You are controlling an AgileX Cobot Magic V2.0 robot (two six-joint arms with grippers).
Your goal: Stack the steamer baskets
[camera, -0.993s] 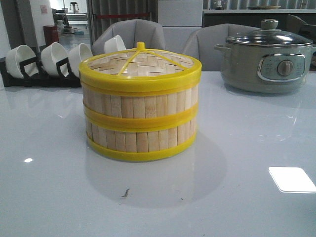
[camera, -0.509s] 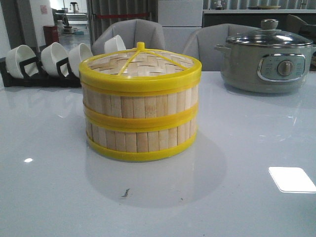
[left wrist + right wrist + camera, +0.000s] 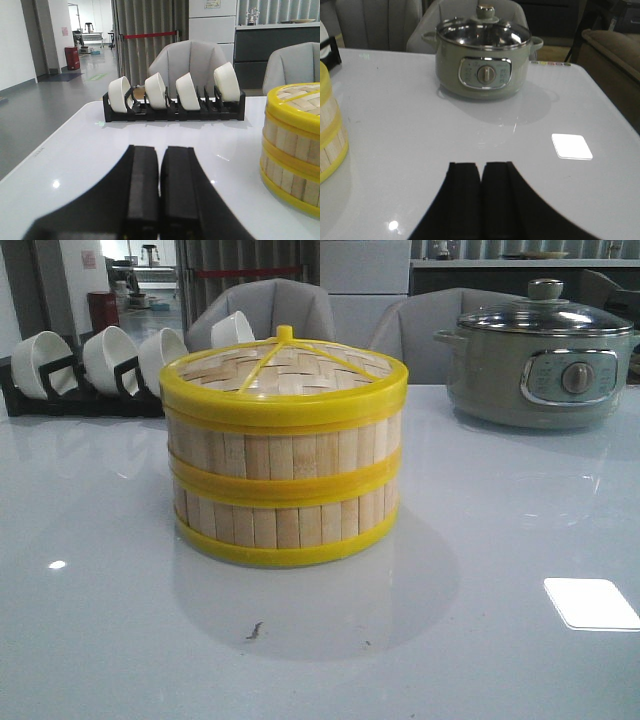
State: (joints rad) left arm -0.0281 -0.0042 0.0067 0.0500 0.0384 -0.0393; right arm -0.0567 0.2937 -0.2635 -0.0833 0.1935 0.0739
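Front view: steamer baskets (image 3: 285,465) between bowl rack (image 3: 80,390) and pot (image 3: 540,365)

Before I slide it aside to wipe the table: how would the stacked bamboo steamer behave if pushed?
The steamer stack looks light, thin bamboo slats, so it should probably slide easily on the glossy table. Being wider than tall, it seems unlikely to tip. A high push might shift the upper basket or lid.
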